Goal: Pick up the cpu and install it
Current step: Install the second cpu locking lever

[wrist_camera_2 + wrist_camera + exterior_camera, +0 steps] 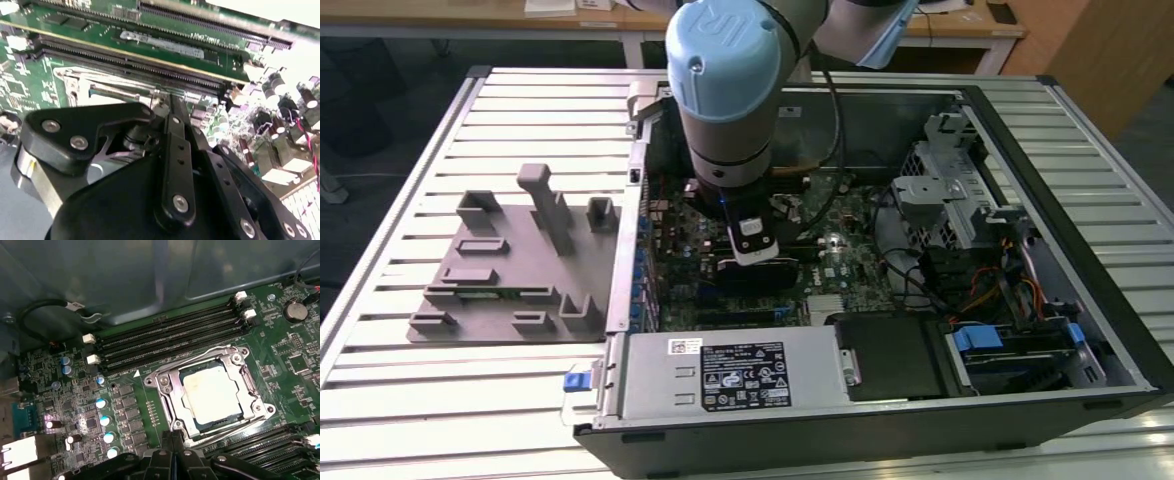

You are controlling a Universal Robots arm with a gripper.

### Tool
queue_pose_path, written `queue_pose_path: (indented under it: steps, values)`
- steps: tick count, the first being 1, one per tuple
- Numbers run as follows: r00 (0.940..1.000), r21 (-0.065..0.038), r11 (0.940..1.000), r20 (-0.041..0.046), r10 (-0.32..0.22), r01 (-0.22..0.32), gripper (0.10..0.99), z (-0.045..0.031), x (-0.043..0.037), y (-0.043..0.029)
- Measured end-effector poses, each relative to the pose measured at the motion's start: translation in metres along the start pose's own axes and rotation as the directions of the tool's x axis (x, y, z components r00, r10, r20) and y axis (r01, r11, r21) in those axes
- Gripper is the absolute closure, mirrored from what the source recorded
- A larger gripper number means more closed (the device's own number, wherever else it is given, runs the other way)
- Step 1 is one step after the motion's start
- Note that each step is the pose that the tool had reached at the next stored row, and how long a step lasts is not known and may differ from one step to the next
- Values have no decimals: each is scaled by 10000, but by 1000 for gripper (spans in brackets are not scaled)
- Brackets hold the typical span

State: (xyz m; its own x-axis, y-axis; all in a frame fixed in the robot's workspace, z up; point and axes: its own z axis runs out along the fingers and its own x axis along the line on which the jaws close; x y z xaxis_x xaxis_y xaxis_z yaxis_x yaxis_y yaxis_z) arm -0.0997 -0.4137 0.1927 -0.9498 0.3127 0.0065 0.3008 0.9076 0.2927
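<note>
The cpu (215, 392), a small square chip with a pale metal top, lies flat inside the silver socket frame (167, 390) on the green motherboard (75, 410) in the first wrist view. My gripper (175, 442) is beside one edge of that socket, its black fingers closed together with nothing between them. In the second wrist view the gripper (167, 100) and its black linkage hang just above the socket's metal frame (75, 82). The exterior view has the gripper (758, 258) low inside the open computer case (1067, 330), over the middle of the motherboard (854, 260).
Black memory slots (170, 335) run beside the socket, with capacitors (102, 420) on another side. In the exterior view a grey plastic fixture (520, 260) lies on the slatted table at the left. A power supply (727, 375) and drive cages (947, 190) crowd the case.
</note>
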Motion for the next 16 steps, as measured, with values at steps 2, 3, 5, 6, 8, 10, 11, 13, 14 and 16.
queue_pose_path:
  steps: [2, 3, 5, 6, 8, 10, 11, 13, 14, 16]
  values:
    - [10000, 0, 10000, 3, -1, 1, 980, -52, 0, 16]
    - [10000, -1, 10000, 5, -2, 2, 980, -81, 0, 25]
    - [10000, -1, 10000, 11, -3, 3, 980, -136, 1, 42]
    - [10000, 10, 10000, 18, -5, 5, 980, -159, 1, 49]
    - [10000, 70, 10000, 41, -11, 11, 980, -197, 2, 60]
    - [10000, 198, 9998, 84, -21, 20, 980, -222, 1, 68]
    - [9999, 298, 9996, 116, -25, 21, 980, -227, 2, 70]
    - [9998, 469, 9989, 182, -4, -4, 980, -225, -5, 78]
    - [9998, 500, 9987, 200, 16, -26, 980, -222, -17, 86]
    - [9997, 535, 9985, 222, 48, -60, 980, -215, -52, 107]
